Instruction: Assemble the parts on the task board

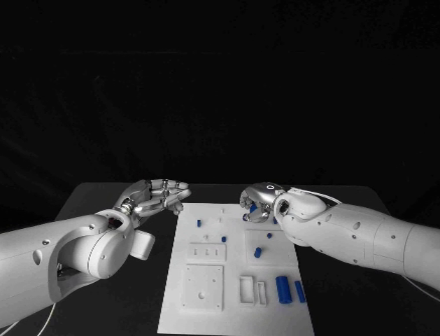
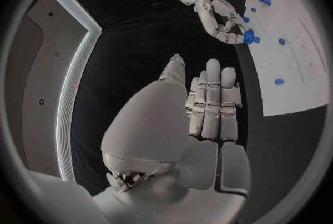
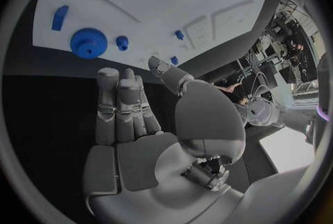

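We read left silver hand [image 1: 159, 197] as parked: hovers off white task board [image 1: 212, 308] far-left corner, over black table [image 1: 98, 199], fingers straight, together, holding nothing; likely kept clear of working side. Right silver hand [image 1: 261, 202] sits over board's far edge; left wrist view shows its fingertips [image 2: 232, 32] touching or pinching blue toothed gear [image 2: 249, 38], but right wrist view shows gear [image 3: 88, 43] lying on board ahead of extended fingers, so we cannot tell grasp. Blue cylinders [image 1: 282, 284] lie near board's near edge, unassembled. Task early.
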Motion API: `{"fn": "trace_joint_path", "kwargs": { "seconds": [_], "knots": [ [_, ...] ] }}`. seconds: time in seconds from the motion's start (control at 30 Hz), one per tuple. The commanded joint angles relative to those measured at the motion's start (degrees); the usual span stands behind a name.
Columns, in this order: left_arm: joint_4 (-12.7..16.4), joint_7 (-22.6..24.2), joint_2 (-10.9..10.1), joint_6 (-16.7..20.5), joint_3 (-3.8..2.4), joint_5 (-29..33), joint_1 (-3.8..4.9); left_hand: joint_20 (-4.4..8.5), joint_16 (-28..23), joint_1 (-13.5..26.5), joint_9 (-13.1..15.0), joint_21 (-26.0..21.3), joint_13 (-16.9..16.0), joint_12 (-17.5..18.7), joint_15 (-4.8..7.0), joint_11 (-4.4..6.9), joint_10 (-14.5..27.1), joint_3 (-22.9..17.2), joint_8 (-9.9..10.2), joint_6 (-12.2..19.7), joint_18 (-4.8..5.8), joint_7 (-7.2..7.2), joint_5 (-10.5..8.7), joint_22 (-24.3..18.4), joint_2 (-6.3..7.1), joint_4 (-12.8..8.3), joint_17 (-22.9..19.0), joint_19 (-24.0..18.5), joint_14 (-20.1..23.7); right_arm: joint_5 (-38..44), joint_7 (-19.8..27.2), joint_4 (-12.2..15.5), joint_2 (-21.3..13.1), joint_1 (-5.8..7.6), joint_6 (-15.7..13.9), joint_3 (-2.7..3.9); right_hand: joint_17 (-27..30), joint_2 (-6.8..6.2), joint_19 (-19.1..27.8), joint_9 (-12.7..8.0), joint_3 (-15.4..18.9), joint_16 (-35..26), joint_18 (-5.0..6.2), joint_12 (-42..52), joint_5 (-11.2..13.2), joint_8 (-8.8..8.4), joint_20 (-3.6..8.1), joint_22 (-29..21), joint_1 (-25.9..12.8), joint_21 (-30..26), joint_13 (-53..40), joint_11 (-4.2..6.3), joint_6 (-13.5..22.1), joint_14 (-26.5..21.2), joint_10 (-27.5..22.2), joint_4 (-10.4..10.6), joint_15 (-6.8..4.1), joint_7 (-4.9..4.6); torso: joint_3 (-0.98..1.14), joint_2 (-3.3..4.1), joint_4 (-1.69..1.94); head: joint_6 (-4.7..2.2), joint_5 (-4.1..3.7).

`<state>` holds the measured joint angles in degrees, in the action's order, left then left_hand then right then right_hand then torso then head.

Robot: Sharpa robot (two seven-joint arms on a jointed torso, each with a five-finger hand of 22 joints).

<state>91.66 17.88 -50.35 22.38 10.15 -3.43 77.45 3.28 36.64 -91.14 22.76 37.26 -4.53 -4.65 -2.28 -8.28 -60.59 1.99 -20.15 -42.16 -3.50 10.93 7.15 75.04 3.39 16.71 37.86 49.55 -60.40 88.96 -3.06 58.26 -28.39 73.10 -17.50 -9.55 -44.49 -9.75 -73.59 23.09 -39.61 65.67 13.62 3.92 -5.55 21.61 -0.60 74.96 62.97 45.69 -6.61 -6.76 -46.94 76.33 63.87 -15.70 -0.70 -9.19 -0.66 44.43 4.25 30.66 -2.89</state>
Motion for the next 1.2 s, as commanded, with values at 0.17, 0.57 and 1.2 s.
{"fn": "trace_joint_path", "kwargs": {
  "seconds": [0.17,0.57,1.2],
  "knots": [
    [0.5,0.1,0.0,-1.2,-0.1,-0.5,0.08,0.14,0.0,0.5,-0.1,0.1,0.1,0.4,0.02,-0.09,0.2,0.4,0.4,0.0,-1.97,-0.37,0.08,0.0,0.02,0.0,-0.1,-0.4,0.6,5.2,-3.5,-1.1,0.7,-0.26,-0.6,-0.07,0.5,-0.72,-6.4,-0.2,-0.6,0.5,1.38,-0.2,1.0,-0.4,5.9,-0.1,0.3,-0.5,0.3,-0.03,-0.3,-0.6,-0.6,0.0,0.87,0.27,-0.1,1.63,0.33,-0.48,-0.29],
    [0.3,-0.1,0.1,-1.3,-0.1,-0.5,0.08,0.12,0.0,0.8,-0.1,0.1,0.1,0.5,0.0,-0.11,0.3,0.5,0.4,0.1,-1.96,-0.38,0.02,-0.1,0.02,0.0,-0.2,-0.4,0.6,7.1,-5.1,-2.0,1.1,-0.27,-2.1,-0.08,1.5,-1.22,-6.6,-0.3,-1.6,1.2,1.38,0.0,2.3,-0.37,5.64,-0.2,0.8,-0.7,0.8,-0.04,-0.9,-0.8,-0.4,0.3,0.9,0.5,-0.39,3.63,0.57,-1.31,-0.67],
    [0.0,-0.6,0.4,-1.6,-0.1,-0.4,0.07,0.1,0.0,1.2,-0.2,0.1,0.1,0.7,-0.04,-0.17,0.4,0.6,0.5,0.2,-1.97,-0.35,-0.07,-0.2,-0.04,0.0,-0.3,-0.4,0.6,8.1,-5.6,-2.1,1.6,-0.27,-1.8,-0.08,3.0,-0.03,-6.7,-0.1,-2.9,2.0,1.38,1.2,2.6,0.49,5.51,0.1,0.9,-0.7,0.2,0.99,-3.4,-0.9,3.2,0.6,-0.08,0.84,-0.64,5.19,0.82,-1.76,-0.74]
  ]
}}
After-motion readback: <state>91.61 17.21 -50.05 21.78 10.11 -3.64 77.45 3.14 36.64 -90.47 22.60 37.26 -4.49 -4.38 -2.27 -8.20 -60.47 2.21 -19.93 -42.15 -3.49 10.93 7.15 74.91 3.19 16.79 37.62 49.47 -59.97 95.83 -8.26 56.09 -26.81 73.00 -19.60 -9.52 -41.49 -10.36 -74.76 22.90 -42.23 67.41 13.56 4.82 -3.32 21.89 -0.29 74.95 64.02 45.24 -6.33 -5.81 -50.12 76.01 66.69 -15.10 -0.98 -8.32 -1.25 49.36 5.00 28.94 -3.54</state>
